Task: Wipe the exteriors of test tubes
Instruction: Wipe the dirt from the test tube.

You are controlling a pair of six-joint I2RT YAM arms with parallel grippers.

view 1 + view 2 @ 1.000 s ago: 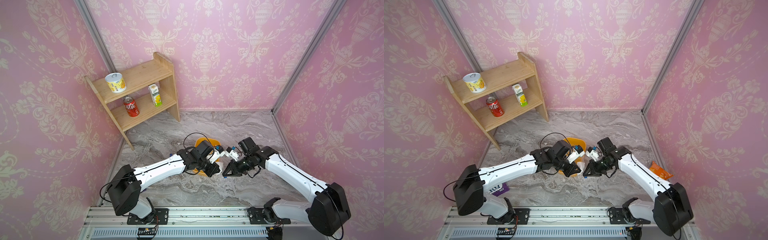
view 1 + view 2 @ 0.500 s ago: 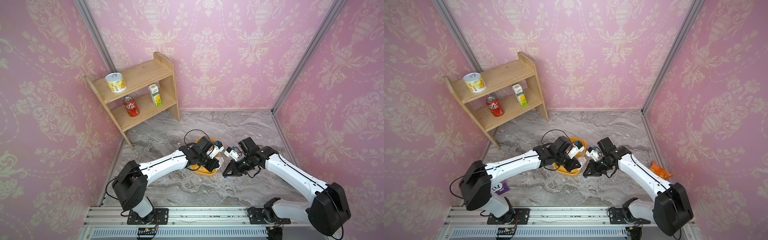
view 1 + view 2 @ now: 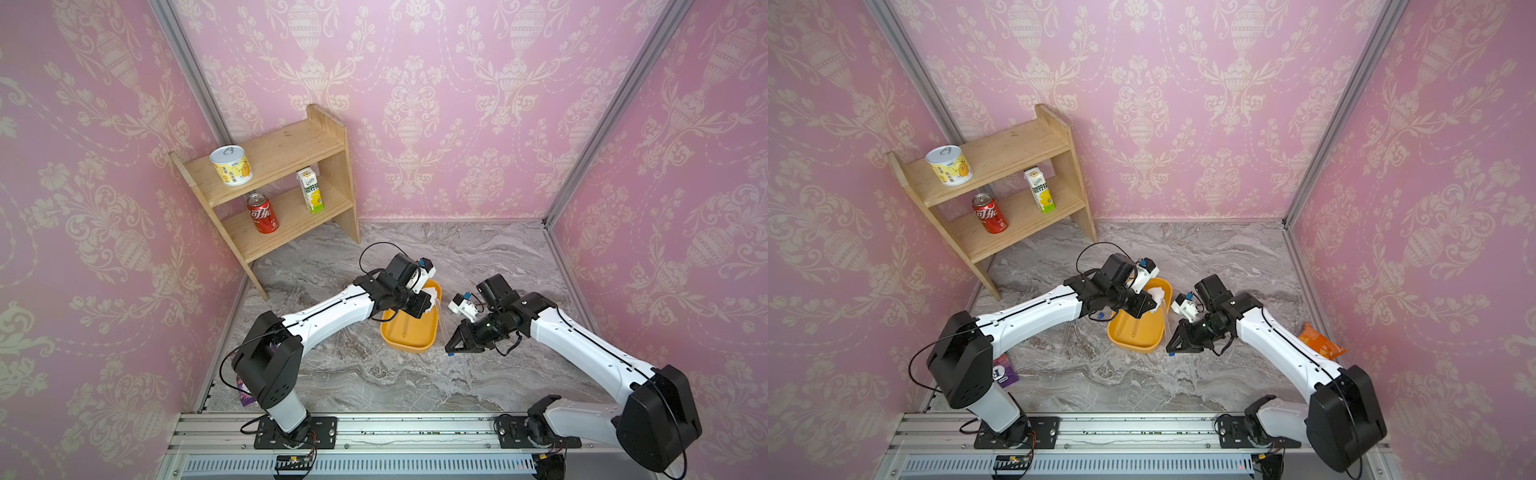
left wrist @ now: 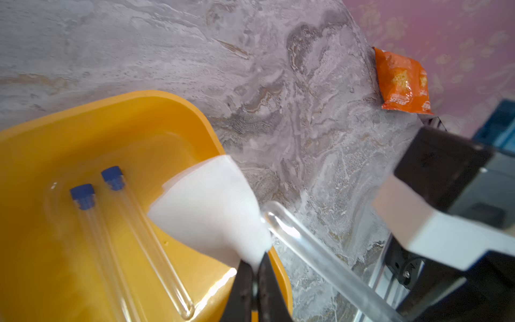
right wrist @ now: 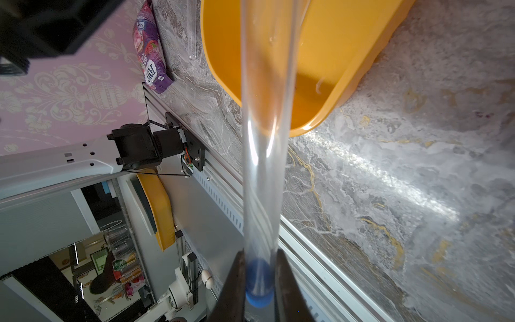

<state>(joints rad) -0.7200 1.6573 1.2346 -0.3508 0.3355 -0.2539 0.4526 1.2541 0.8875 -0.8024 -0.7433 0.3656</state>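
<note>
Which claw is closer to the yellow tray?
Left. The left gripper, pinching a white pad, hangs over the yellow tray; the right gripper, holding a test tube, is just outside its rim.

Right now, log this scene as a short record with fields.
left claw: shut on the white pad
right claw: shut on the held tube, at its blue-capped end
pad and tube: pad sits at the held tube's rounded end, seemingly touching
yellow tray: two capped tubes lie inside, side by side
on the table: orange packet, purple packet
</note>
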